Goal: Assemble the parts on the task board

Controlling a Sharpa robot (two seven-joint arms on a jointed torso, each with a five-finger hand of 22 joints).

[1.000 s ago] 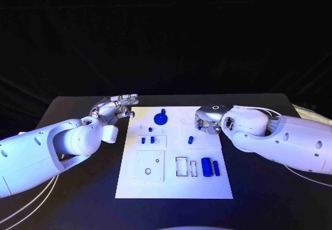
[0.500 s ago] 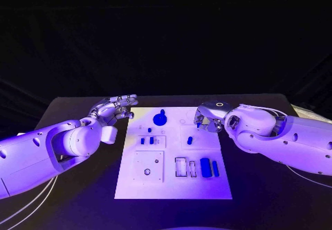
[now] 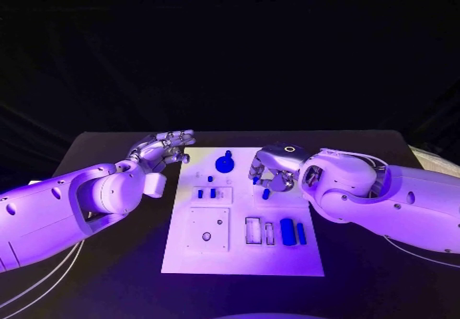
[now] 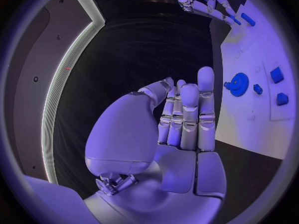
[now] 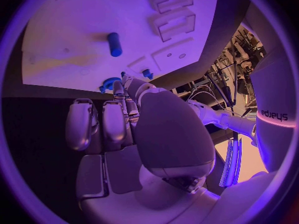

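Several small blue plastic parts lay on flat white rectangular task board (image 3: 240, 252) at middle of matte black table (image 3: 106, 143). Blue gear-shaped disc (image 3: 225, 163) sat near board's far edge; short blue peg (image 3: 266, 193) lay mid-board; two blue cylinders (image 3: 288, 232) lay side by side near rectangular recesses. Two small blue blocks (image 3: 206, 193) sat in framed pocket. Right hand (image 3: 273, 171) hovered over board beside peg, fingers curled; it held another small blue peg. Left hand (image 3: 161, 147) off board's far left corner, fingers straight, close together, holding nothing.
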